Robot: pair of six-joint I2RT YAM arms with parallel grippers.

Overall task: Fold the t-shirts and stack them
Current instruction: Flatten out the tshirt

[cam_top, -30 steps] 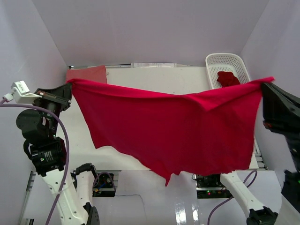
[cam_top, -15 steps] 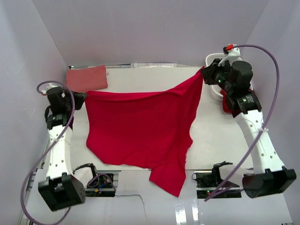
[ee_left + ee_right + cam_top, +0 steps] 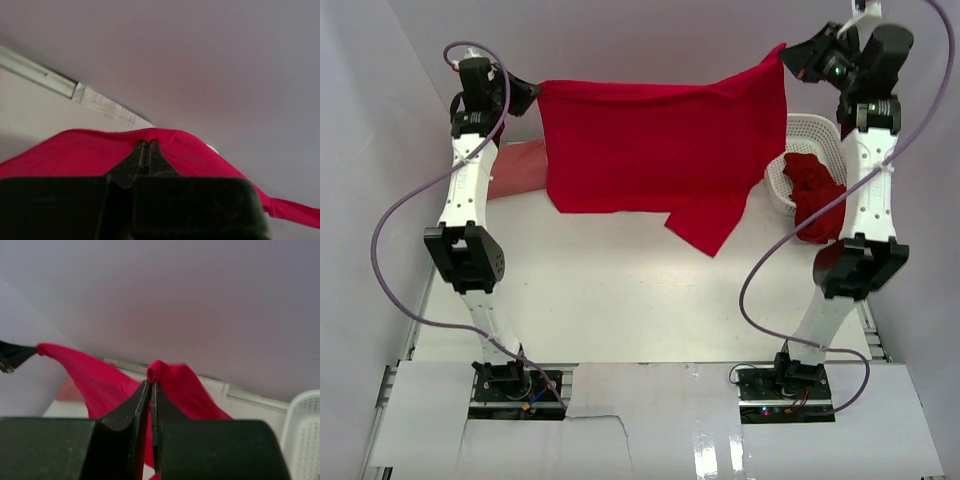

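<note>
Folding is judged barely begun. In the top external view, one crimson t-shirt [image 3: 660, 150] is seen stretched in the air above the far part of the tabletop [image 3: 640, 300]. One upper corner is pinched in the closed left tool [image 3: 535, 92], the other in the closed right tool [image 3: 788, 55]. Its long axis runs left to right, and a loose point hangs down towards the tabletop. A salmon-pink shirt [image 3: 520, 165] is laid flat at the far left, seemingly done. More red shirts [image 3: 810, 190] are heaped in and over the white basket [image 3: 817, 127], apparently waiting. In the left wrist view, the jaws are clamped on a red fold. In the right wrist view, cloth is bunched between tight jaws.
</note>
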